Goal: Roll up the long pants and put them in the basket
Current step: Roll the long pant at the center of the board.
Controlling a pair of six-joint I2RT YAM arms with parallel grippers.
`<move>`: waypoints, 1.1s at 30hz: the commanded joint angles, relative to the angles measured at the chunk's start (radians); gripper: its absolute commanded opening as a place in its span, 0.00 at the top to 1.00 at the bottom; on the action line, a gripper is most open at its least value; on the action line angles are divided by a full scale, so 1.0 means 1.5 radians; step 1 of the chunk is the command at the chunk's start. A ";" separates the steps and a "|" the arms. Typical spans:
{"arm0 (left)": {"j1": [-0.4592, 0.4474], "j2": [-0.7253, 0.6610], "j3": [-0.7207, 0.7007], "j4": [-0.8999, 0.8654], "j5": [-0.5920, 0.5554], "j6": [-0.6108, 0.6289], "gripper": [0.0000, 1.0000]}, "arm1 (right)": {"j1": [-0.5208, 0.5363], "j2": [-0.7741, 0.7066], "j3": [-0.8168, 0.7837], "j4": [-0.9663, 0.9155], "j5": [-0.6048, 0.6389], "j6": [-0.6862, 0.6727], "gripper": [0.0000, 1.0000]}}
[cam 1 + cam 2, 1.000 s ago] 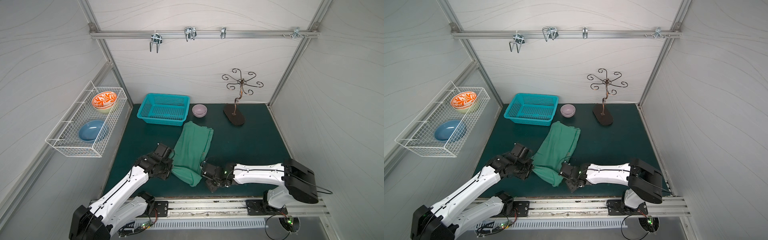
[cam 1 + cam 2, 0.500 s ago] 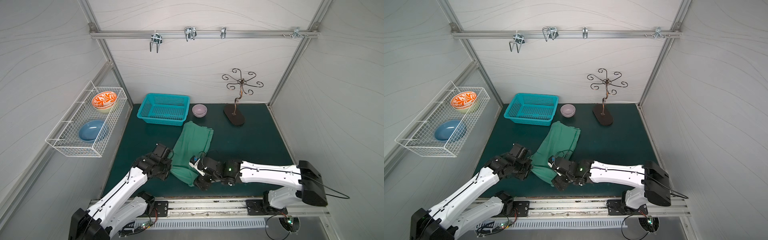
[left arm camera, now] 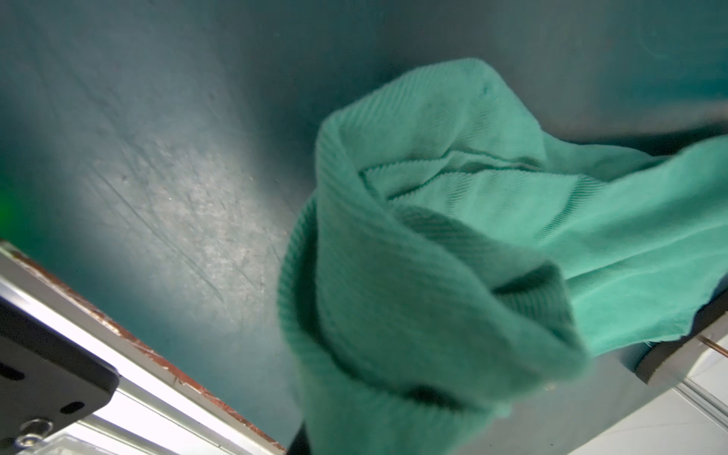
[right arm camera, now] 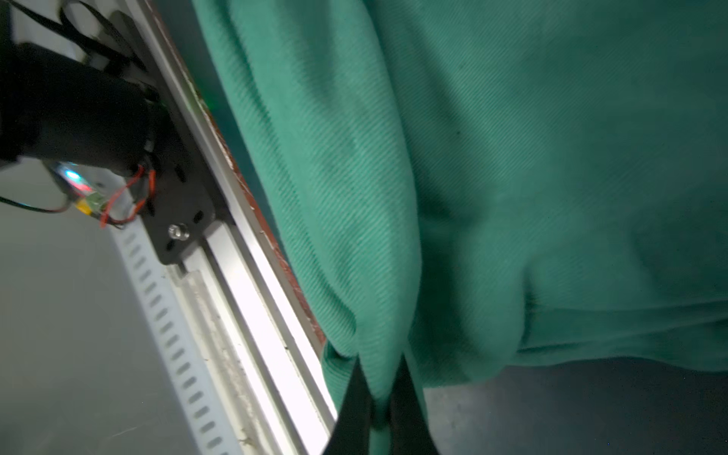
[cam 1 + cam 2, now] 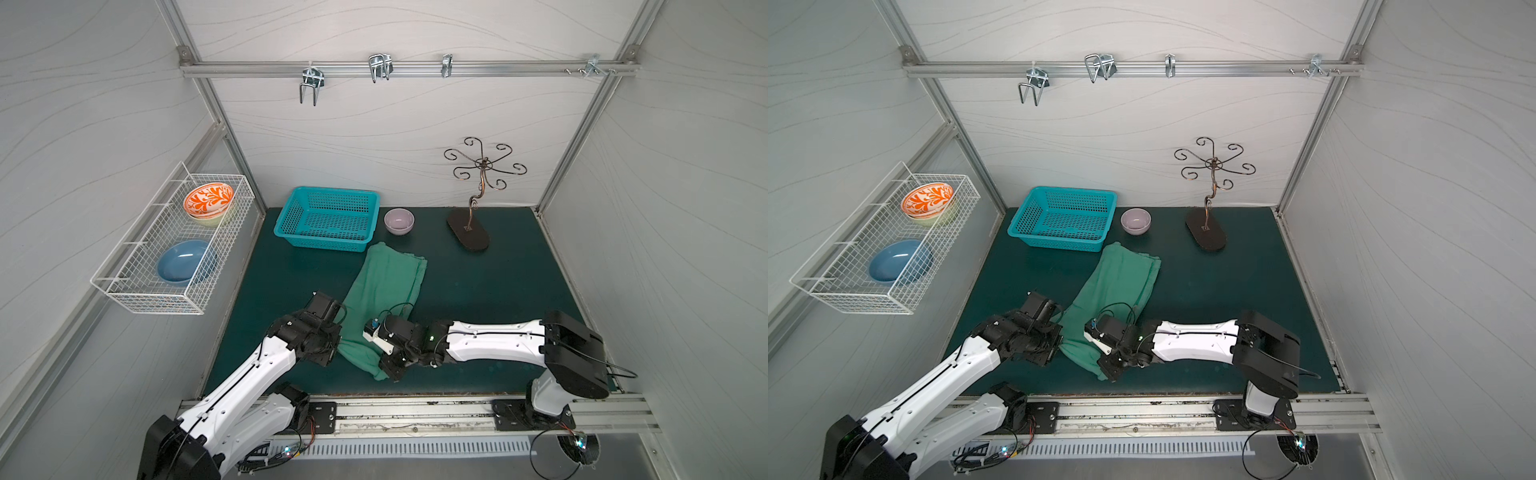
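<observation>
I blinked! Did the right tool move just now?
Yes. The right tool swung leftward over the mat, onto the long pants' near end.

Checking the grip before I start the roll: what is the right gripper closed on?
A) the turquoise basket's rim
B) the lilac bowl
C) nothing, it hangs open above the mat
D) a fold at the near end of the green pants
D: in the right wrist view the right gripper has its two black fingers pinched together on a fold of the long pants.
</observation>
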 commanded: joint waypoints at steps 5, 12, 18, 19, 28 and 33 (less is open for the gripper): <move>0.025 0.050 -0.008 0.021 -0.035 0.064 0.98 | -0.072 0.064 0.010 -0.009 -0.093 0.052 1.00; 0.043 0.169 0.012 0.057 -0.016 0.138 1.00 | -0.084 0.070 0.030 -0.052 -0.058 0.046 0.87; 0.054 0.190 0.011 0.063 -0.013 0.151 1.00 | 0.017 -0.093 -0.029 0.074 0.178 -0.117 0.43; 0.056 0.190 0.009 0.066 -0.012 0.151 1.00 | 0.039 -0.095 -0.037 0.096 0.206 -0.161 0.41; 0.069 0.197 0.005 0.068 0.000 0.157 1.00 | 0.102 0.045 -0.002 0.138 0.233 -0.286 0.37; 0.074 0.194 0.007 0.065 0.003 0.157 0.98 | 0.098 0.100 -0.002 0.141 0.268 -0.273 0.37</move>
